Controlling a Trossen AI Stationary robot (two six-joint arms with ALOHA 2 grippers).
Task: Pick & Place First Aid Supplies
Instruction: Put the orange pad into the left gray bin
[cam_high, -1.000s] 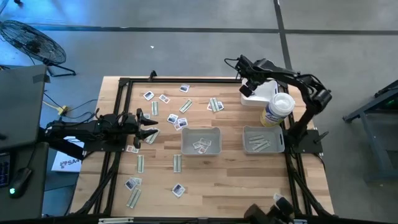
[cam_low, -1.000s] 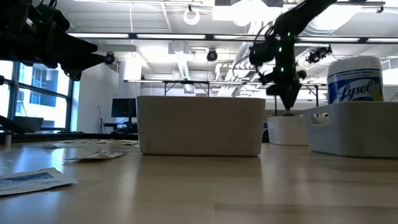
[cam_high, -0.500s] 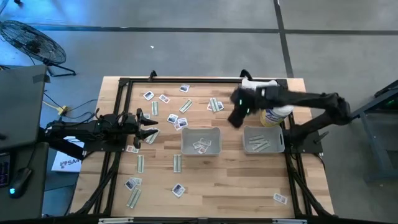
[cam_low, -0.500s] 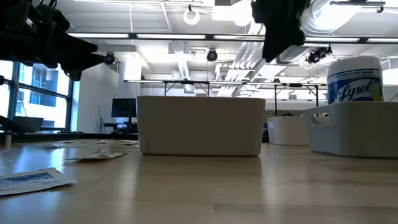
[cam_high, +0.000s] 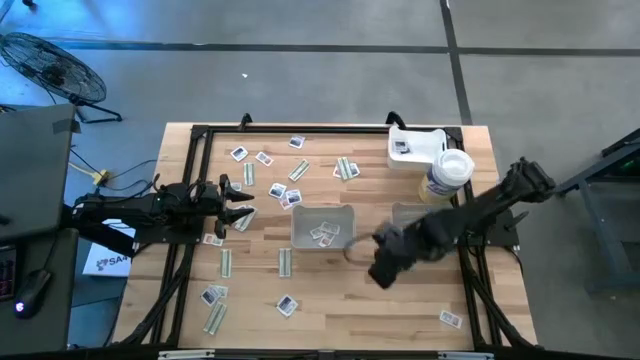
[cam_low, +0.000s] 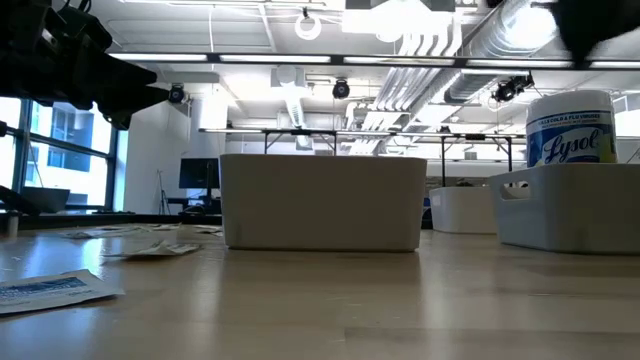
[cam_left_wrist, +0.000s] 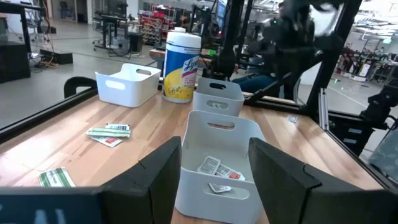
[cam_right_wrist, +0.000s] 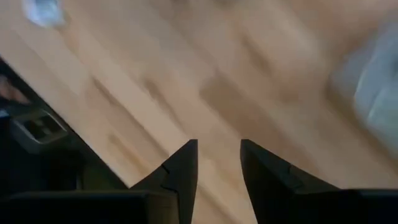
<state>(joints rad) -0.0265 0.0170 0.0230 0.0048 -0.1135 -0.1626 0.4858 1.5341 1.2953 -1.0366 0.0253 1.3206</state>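
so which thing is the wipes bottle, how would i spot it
Look at the table's far right corner from above. The wipes bottle stands there beside a small white bin, just behind the right-hand grey tray. It is the only tall round container, white-lidded with a yellow and blue label.

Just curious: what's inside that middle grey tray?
The middle tray holds a few white packets. The right hand hovers beside it; it covers none of them.

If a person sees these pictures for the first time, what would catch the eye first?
Probably the right arm, stretched low across the table with its right gripper open and empty over bare wood, just beside the middle tray. Next, the many small packets scattered over the left half of the table, where the left gripper waits open. The Lysol bottle near the far right corner also stands out.
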